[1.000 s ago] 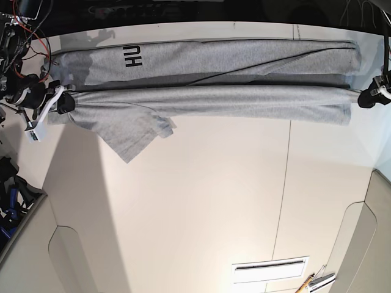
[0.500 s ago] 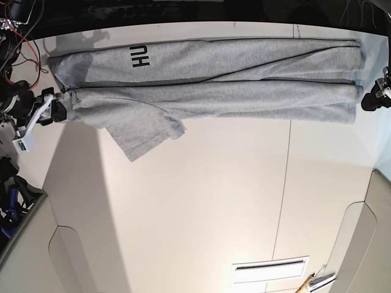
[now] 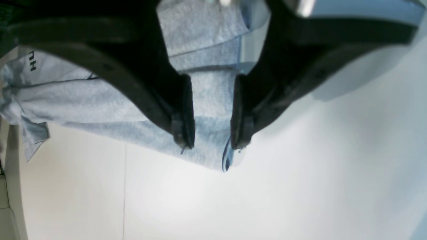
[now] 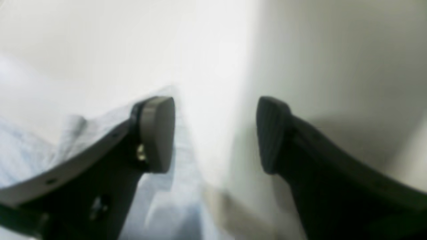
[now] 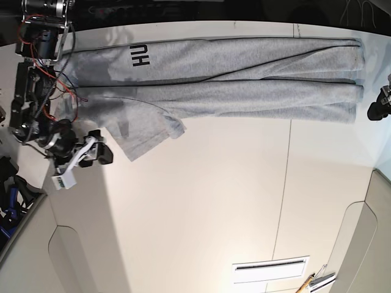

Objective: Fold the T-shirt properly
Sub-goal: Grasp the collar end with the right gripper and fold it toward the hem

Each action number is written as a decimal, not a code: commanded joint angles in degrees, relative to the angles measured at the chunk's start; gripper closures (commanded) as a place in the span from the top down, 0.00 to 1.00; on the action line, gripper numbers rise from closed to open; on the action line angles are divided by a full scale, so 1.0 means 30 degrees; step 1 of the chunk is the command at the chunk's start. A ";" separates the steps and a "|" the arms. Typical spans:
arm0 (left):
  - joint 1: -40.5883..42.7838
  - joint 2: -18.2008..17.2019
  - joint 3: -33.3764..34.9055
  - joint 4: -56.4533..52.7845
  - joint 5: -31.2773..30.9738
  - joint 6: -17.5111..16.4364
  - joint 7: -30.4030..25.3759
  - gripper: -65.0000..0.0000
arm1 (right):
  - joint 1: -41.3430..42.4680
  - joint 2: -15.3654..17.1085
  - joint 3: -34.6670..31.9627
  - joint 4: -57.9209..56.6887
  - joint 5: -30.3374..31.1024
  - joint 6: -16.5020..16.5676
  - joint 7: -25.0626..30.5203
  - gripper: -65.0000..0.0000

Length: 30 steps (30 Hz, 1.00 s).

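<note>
A: Base view first. Where is the shirt [image 5: 244, 82]?

B: Spread in a long folded band along the far edge of the table [image 5: 201, 207], letters "HU" showing near the view's left end, one sleeve [image 5: 146, 131] hanging toward the table's middle.

A: And the arms?

B: The right gripper [image 5: 102, 155] sits over bare table just beside the sleeve, apart from it. The left gripper [image 5: 377, 110] is at the view's right edge, just off the shirt's end; its fingers are too small to read here.

A: Left wrist view?

B: The left gripper [image 3: 210, 140] has its fingers parted with a narrow gap. The shirt [image 3: 100, 106] lies below and beyond them, its corner showing between the fingertips. Whether the tips touch the cloth, I cannot tell; nothing is pinched.

A: Right wrist view?

B: Blurred. The right gripper [image 4: 215, 133] is spread wide, holding nothing. Pale shirt cloth [image 4: 33, 150] lies under one finger [image 4: 156, 133]; the other is over bare table.
</note>
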 commanded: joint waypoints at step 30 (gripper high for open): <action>-0.0095 0.0160 -0.0153 0.0321 -0.0495 -0.0041 -0.0423 0.34 | -0.4182 -0.1042 -0.4357 1.0149 -0.1078 -0.0401 -0.2732 0.00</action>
